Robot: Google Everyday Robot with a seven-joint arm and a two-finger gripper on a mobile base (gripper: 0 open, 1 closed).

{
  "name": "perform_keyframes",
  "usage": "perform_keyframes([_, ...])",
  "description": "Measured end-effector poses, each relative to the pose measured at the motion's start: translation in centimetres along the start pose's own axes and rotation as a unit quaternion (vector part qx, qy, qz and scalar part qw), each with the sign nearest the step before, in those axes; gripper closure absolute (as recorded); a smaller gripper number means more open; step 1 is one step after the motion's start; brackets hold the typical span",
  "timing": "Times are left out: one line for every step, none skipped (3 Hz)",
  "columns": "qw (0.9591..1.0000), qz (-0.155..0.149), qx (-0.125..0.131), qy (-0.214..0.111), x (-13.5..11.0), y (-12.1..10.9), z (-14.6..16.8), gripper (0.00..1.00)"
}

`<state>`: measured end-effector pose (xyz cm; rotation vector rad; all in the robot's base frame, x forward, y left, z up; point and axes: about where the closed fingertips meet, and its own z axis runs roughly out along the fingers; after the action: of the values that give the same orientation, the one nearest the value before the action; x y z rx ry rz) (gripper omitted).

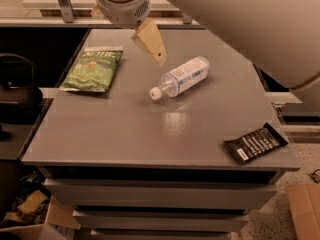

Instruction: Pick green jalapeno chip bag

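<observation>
The green jalapeno chip bag (pixel 92 68) lies flat at the far left of the grey table top (pixel 150 129), white lettering at its far end. My gripper (pixel 152 43) hangs above the table at the back centre, to the right of the bag and apart from it. One tan finger (pixel 150 40) shows below the round white wrist. Nothing is seen held in it.
A clear plastic water bottle (pixel 181 77) lies on its side at mid table, cap toward the front left. A small black wrapper with white print (pixel 255 142) lies near the front right corner. Cardboard boxes stand on the floor at both lower corners.
</observation>
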<state>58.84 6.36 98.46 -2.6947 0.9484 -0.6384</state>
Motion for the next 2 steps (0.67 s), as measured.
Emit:
perform_keyframes([0.9987,-0.048,0.011,0.009,-0.6,-2.0,1.6,0.00])
perform_keyframes([0.9933,-0.113,0.024,-0.007,-1.7,-4.9,4.3,0.00])
